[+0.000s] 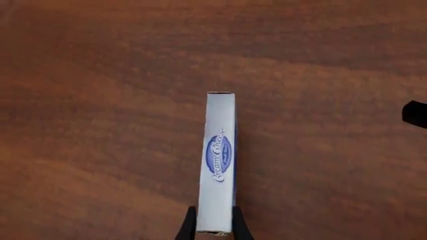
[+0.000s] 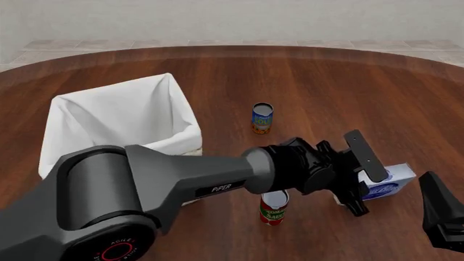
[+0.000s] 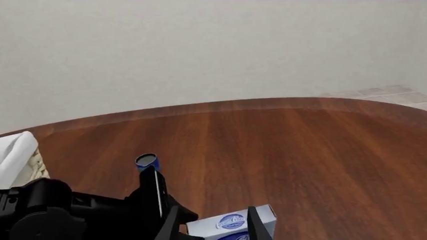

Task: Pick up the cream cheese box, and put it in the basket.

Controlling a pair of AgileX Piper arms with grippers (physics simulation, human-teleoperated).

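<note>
Clamping the cream cheese box [image 1: 219, 165], the left hand [image 1: 215, 227] is shown clearly only at the wrist; the right hand's state cannot be told.

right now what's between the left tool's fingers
The white cream cheese box with blue oval logos sits edge-up between the left tool's two black fingers, shown in the left wrist view above bare brown table.

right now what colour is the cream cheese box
White with a blue oval logo; the cream cheese box shows best in the left wrist view.
</note>
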